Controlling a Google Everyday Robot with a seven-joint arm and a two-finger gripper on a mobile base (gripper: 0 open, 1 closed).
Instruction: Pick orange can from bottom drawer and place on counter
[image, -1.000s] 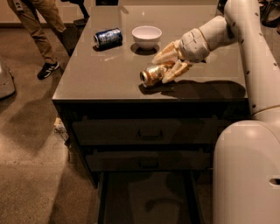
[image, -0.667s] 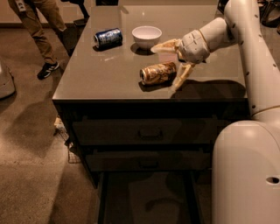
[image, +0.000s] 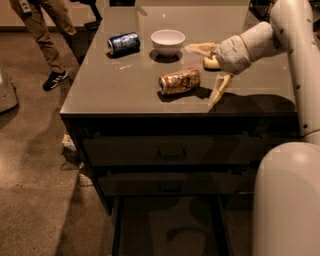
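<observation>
The orange can (image: 179, 81) lies on its side on the counter (image: 125, 95), near the middle. My gripper (image: 206, 71) is just right of the can, open, with one finger (image: 200, 48) toward the back and the other finger (image: 218, 90) toward the counter's front edge. It is apart from the can. The bottom drawer (image: 167, 230) stands pulled out below the cabinet, and its dark floor shows nothing in it.
A dark blue can (image: 123, 43) lies at the back left of the counter. A white bowl (image: 167, 42) stands behind the orange can. Two closed handled drawers (image: 170, 150) sit above the open one. A person's legs (image: 47, 35) stand at the far left.
My gripper has opened, let go of the orange can and drawn back to the right. The can now lies free on the counter.
</observation>
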